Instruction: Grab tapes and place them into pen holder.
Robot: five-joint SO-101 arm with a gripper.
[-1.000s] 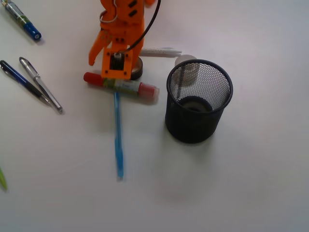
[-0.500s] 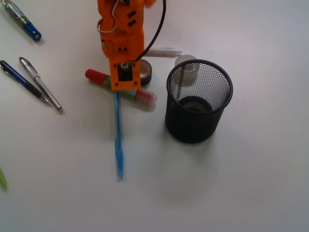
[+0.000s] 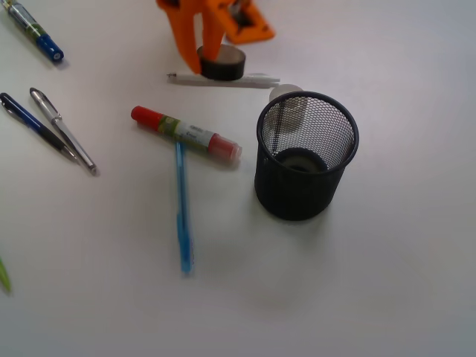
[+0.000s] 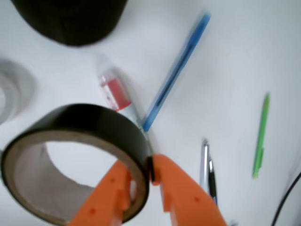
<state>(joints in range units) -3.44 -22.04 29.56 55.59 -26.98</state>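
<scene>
My orange gripper (image 3: pixel 210 59) is shut on a black tape roll (image 3: pixel 222 63), held off the table at the top of the front view, up and left of the black mesh pen holder (image 3: pixel 306 155). In the wrist view the black tape roll (image 4: pixel 80 129) is pinched through its wall, one finger inside the ring and one outside, with the gripper (image 4: pixel 140 176) at the bottom. Something dark and round lies in the bottom of the holder (image 3: pixel 300 159). A pale tape roll (image 3: pixel 285 92) lies just behind the holder; it shows blurred in the wrist view (image 4: pixel 11 94).
A red-capped glue stick (image 3: pixel 186 134) and a blue pen (image 3: pixel 182 208) lie left of the holder. A white pen (image 3: pixel 223 79) lies under the gripper. Two pens (image 3: pixel 52 128) and a blue marker (image 3: pixel 33 30) lie far left. A green pen (image 4: pixel 261 134) shows in the wrist view.
The gripper closed on the black tape roll beside the glue stick and lifted it up and back, away from the table. The glue stick shifted slightly.
</scene>
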